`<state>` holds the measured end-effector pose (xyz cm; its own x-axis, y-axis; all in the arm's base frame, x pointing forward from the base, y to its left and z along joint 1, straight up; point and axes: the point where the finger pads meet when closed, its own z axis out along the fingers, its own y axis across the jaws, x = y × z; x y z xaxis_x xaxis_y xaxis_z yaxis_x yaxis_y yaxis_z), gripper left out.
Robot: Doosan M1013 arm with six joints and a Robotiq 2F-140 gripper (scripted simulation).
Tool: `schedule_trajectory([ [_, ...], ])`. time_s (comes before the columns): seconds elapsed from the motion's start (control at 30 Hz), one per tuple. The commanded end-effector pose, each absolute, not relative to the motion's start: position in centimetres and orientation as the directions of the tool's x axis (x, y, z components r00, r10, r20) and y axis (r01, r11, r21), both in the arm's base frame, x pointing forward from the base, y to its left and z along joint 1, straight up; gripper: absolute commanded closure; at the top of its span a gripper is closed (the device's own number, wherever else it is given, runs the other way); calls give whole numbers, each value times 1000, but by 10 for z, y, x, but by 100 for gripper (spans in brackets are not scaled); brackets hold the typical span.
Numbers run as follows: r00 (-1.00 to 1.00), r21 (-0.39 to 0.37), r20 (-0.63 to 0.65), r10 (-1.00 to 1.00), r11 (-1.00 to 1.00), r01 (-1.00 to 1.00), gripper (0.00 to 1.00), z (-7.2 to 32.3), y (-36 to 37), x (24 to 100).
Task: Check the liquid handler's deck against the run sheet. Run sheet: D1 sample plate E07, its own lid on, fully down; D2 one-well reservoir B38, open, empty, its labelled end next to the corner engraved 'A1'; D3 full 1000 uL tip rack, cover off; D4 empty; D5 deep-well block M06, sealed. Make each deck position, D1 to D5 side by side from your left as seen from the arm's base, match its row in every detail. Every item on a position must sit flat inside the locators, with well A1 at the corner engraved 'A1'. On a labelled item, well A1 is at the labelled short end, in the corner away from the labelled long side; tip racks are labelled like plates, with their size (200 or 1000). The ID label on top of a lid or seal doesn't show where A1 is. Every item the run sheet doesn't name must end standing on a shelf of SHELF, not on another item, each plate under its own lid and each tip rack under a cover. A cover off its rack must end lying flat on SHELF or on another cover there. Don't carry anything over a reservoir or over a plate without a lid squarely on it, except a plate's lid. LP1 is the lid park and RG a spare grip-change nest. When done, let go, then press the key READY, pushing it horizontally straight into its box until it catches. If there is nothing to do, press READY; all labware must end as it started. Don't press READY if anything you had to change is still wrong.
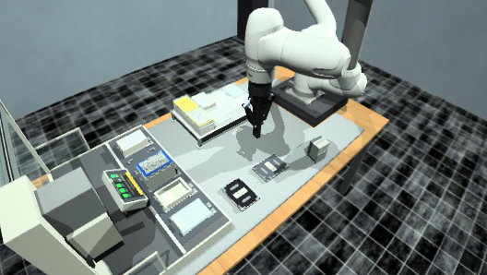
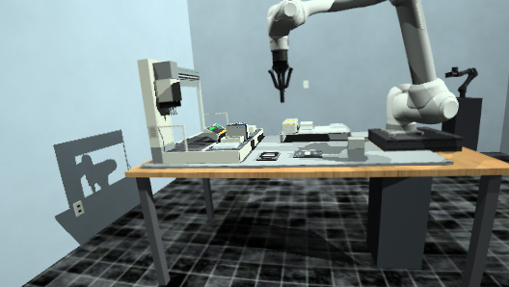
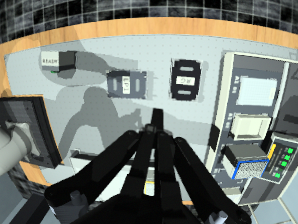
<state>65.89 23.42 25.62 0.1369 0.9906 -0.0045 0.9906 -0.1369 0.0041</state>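
Note:
My gripper (image 1: 256, 134) is shut and empty, high above the grey mat between the shelf and the two nests; it also shows in the side view (image 2: 281, 98) and the wrist view (image 3: 156, 117). The deck (image 1: 166, 185) lies at the left. It holds a lidded plate (image 1: 191, 216) at the near end, then an open white reservoir (image 1: 172, 191), a blue tip rack (image 1: 154, 163) with tips showing, and a pale covered block (image 1: 133, 140) at the far end. The small grey key box (image 1: 318, 149) stands near the right table edge.
The shelf (image 1: 209, 113) behind the gripper carries a yellow-topped item (image 1: 191, 108) and several white items. Two black nests (image 1: 241, 194) (image 1: 269, 167) lie on the mat. A panel with green lights (image 1: 124, 188) and the handler's gantry (image 2: 164, 96) stand by the deck.

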Motion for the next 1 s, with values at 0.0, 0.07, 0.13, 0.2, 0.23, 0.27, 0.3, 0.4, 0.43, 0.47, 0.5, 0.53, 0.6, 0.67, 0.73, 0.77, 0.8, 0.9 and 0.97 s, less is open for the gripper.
schedule_trajectory([
  [0.0, 137, 5, -3, 991, -137, 991, 90, 257, 234, 656],
  [0.07, 137, 5, -3, 991, -137, 991, 90, 257, 234, 646],
  [0.13, 137, 5, -3, 991, -137, 991, 90, 257, 235, 636],
  [0.2, 137, 5, -3, 991, -137, 991, 90, 257, 235, 626],
  [0.23, 137, 5, -3, 991, -137, 991, 90, 257, 235, 621],
  [0.27, 137, 5, -3, 991, -137, 991, 90, 257, 235, 616],
  [0.3, 137, 5, -3, 991, -137, 991, 90, 257, 235, 611],
  [0.4, 137, 5, -3, 991, -137, 991, 90, 257, 235, 596],
  [0.43, 137, 5, -3, 991, -137, 991, 90, 257, 235, 591],
  [0.47, 137, 5, -3, 991, -137, 991, 90, 257, 235, 586],
  [0.5, 137, 5, -3, 991, -137, 991, 90, 257, 235, 581],
  [0.53, 137, 5, -3, 991, -137, 991, 90, 257, 235, 581],
  [0.6, 137, 5, -3, 991, -137, 991, 90, 257, 235, 576],
  [0.67, 137, 5, -3, 991, -137, 991, 90, 257, 235, 566],
  [0.73, 137, 5, -3, 991, -137, 991, 90, 257, 235, 556],
  [0.77, 137, 5, -3, 991, -137, 991, 90, 257, 235, 551],
  [0.8, 137, 5, -3, 991, -137, 991, 90, 257, 235, 546],
  [0.9, 137, 5, -3, 991, -137, 991, 90, 257, 235, 531],
  [0.97, 137, 5, -3, 991, -137, 991, 90, 257, 235, 521],
])
